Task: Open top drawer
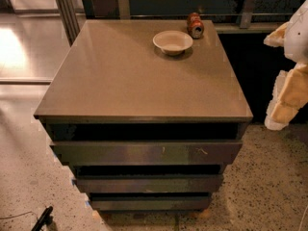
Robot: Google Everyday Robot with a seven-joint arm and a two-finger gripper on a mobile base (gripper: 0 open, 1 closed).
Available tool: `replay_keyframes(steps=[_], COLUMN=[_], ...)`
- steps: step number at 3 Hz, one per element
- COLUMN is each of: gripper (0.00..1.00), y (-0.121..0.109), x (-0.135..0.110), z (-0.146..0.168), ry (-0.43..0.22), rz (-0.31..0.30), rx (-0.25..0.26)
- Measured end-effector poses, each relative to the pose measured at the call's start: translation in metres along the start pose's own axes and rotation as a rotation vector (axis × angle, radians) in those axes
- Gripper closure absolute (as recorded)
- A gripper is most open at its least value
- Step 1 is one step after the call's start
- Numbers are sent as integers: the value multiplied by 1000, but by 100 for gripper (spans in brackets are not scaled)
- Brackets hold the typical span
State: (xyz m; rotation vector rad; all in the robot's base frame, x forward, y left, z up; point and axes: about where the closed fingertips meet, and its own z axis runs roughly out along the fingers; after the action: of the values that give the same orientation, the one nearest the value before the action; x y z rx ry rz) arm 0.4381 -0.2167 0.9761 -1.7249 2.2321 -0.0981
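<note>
The top drawer (147, 152) is the widest of three dark grey-brown flat fronts under the counter top (120, 81), with a few pale scratches toward its right. A dark gap runs above it, below the counter's front edge. Two narrower-looking drawer fronts (148, 183) sit beneath it. My gripper (281, 110), white and tan, hangs at the right edge of the camera view. It is beside the cabinet's right side, well above counter height, apart from the drawer and touching nothing.
A pale bowl (173, 42) and a red can (195, 25) lying on its side sit at the back of the counter top. Speckled floor surrounds the cabinet. A black object (42, 219) lies at the bottom left. A railing runs behind.
</note>
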Motion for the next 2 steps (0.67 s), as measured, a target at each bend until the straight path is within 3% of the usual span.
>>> replay_keyframes(steps=[1,2], gripper=[0,0], y=[0,12], x=[0,6], z=[0,9], ry=[0,-1], rz=[0,5], rx=[0,-34])
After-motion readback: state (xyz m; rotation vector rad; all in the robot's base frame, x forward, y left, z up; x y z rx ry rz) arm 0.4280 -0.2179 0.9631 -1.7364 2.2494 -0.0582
